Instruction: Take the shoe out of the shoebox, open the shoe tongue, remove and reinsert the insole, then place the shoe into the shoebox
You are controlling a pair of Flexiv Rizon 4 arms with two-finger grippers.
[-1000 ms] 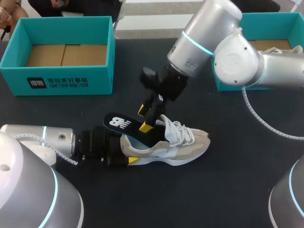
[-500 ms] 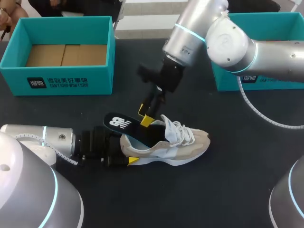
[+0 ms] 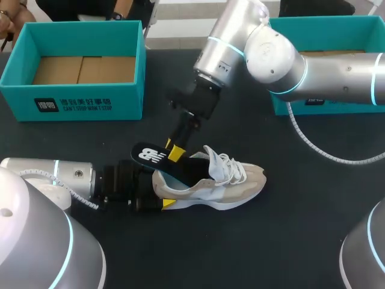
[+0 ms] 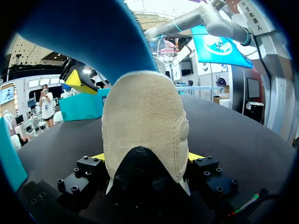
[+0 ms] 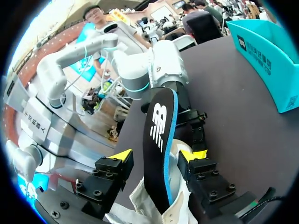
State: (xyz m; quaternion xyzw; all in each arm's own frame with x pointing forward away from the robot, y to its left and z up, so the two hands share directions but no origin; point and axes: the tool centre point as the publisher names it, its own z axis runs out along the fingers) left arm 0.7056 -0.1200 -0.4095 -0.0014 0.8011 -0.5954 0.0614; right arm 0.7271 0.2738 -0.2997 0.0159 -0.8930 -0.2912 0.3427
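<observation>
A beige and white shoe [image 3: 222,183] lies on its sole on the dark table [image 3: 289,241], toe to the right. My left gripper [image 3: 157,190] is shut on its heel, which fills the space between the fingers [image 4: 145,158]. A black insole [image 3: 157,158] with a blue edge sticks up and out of the shoe's heel opening. My right gripper [image 3: 171,149] comes down over it. In the right wrist view the insole [image 5: 159,135] stands between the right gripper's [image 5: 157,155] yellow-tipped fingers. A gap shows on one side, and the gripper is closing.
An empty teal shoebox [image 3: 84,96] with a cardboard floor stands at the back left. A second teal box [image 3: 313,103] stands at the back right, behind my right arm. The shoe's white laces [image 3: 231,168] lie loose.
My right gripper slid left and down along the insole toward its raised end, and its fingers drew closer together around it. The left gripper and the shoe stayed put.
</observation>
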